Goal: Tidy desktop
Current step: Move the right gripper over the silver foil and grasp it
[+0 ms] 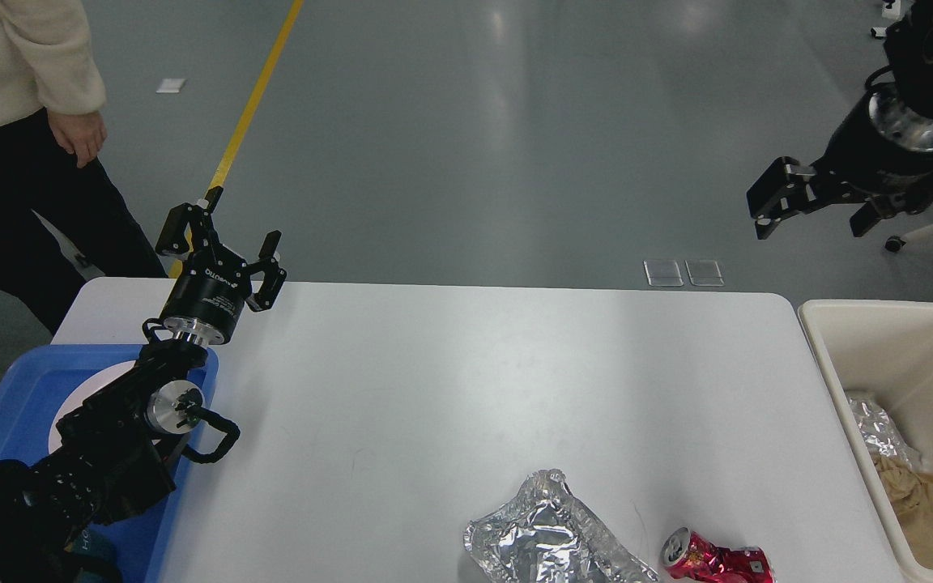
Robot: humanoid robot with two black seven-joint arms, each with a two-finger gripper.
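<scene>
The white desktop (466, 380) fills the middle of the head view. On its near edge lie a crumpled sheet of silver foil (551, 534) and, just right of it, a crushed red can (713, 559). My left gripper (219, 243) is open and empty, raised above the desktop's far left corner. At the upper right my right gripper (811, 209) hangs open and empty in the air, beyond the desktop's far right corner and above the bin.
A blue tray (5, 405) holding a white plate (82, 393) sits at the left edge, partly under my left arm. A cream bin (904, 356) with foil and brown paper inside stands right of the desktop. A person (13, 121) stands at the far left.
</scene>
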